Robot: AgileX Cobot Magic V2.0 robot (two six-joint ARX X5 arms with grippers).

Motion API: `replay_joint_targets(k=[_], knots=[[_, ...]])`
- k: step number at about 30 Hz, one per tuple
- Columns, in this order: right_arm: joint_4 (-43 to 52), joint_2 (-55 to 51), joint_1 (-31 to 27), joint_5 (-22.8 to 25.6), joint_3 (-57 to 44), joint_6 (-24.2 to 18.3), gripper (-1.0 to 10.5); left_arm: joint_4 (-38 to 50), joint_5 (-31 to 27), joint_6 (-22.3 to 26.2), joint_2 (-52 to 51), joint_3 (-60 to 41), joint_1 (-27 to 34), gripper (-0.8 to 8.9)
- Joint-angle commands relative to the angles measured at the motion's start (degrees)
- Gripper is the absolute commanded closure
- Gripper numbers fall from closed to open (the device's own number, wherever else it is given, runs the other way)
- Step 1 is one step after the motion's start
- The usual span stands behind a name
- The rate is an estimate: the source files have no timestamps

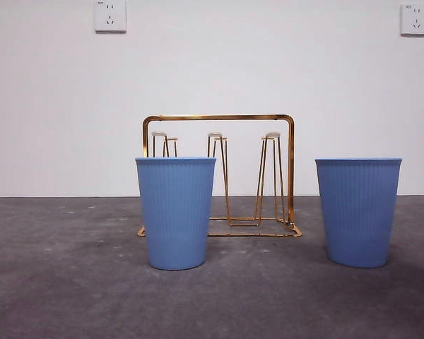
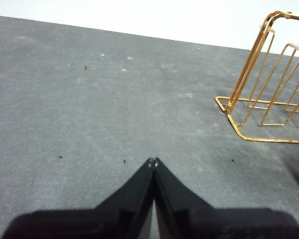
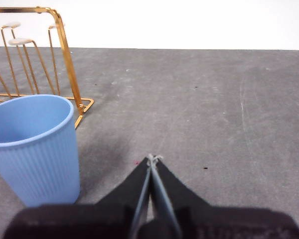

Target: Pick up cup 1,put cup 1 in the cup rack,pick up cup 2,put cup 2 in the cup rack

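Grey speckled worktop (image 1: 56, 296), white wall (image 1: 268, 63) with two sockets (image 1: 110, 15); both cups (image 1: 176, 212) upright before the cup rack (image 1: 219, 176); left pincer (image 2: 152, 161) and right pincer (image 3: 153, 158) closed, empty.

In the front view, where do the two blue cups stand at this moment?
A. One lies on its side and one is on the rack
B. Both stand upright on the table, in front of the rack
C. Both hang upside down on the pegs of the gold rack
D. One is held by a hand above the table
B: the left cup and the right cup both stand upright on the grey table, and the gold rack behind them carries no cup.
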Motion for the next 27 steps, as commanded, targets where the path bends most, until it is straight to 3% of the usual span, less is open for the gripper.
replay_joint_targets(k=[1, 4, 10, 13, 21, 27], knots=[[0.76, -0.07, 0.0, 0.02, -0.52, 0.9, 9.5, 0.37, -0.13, -0.55, 0.02, -0.55, 0.11, 8.17], [1.64, -0.07, 0.0, 0.04, -0.52, 4.37, 9.5, 0.37, 0.26, -0.76, 0.02, -0.52, 0.11, 8.17], [4.09, 0.0, 0.0, 0.09, 1.33, 15.15, 9.6, 0.0, 6.93, -4.28, 0.39, 0.81, 0.11, 8.2], [3.96, 0.66, 0.0, 0.07, 4.52, 17.09, 9.6, -0.48, 9.49, -6.01, 1.2, 2.91, 0.11, 8.2], [-2.45, 9.35, 0.0, -1.88, 19.43, 17.31, 9.6, -5.27, 14.05, -6.56, 7.02, 14.56, 0.11, 8.19], [-13.27, 21.18, 0.0, -8.66, 34.62, 11.45, 9.6, -11.78, 19.63, -4.66, 15.1, 27.28, 0.11, 8.2]])
